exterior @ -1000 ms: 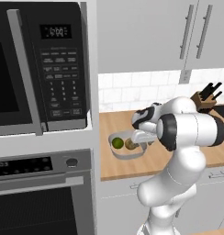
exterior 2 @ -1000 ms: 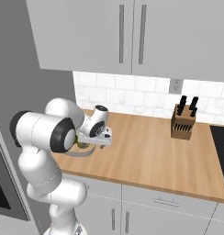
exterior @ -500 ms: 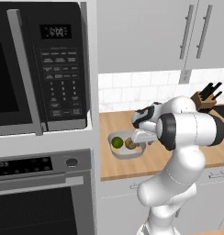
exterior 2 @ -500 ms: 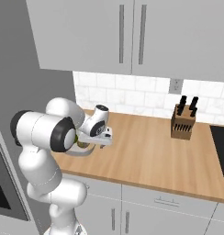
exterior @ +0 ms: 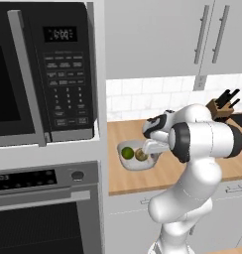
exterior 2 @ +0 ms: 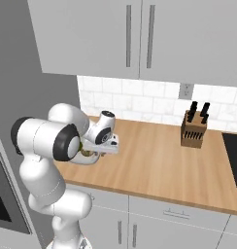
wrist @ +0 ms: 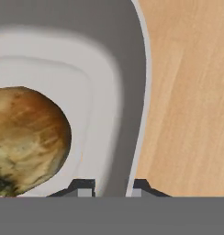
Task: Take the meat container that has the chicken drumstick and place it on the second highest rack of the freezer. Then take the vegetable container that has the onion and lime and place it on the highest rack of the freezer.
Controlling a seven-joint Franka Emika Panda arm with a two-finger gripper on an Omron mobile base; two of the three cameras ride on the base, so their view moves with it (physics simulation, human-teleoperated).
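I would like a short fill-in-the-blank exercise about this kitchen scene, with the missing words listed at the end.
1. The white container holds a green lime and a brown ____.
2. The container rests on the wooden ____.
3. In the hand view, the gripper has one fingertip on each side of the container's ____.
4. The knife block stands against the tiled wall, below the wall ____.

Missing words: onion; counter; rim; outlet

The gripper point(wrist: 109, 187) straddles the grey rim of the vegetable container point(wrist: 127, 92), one fingertip inside and one outside over the wooden counter point(wrist: 187, 92), with the onion point(wrist: 26, 137) lying in the white interior at left.
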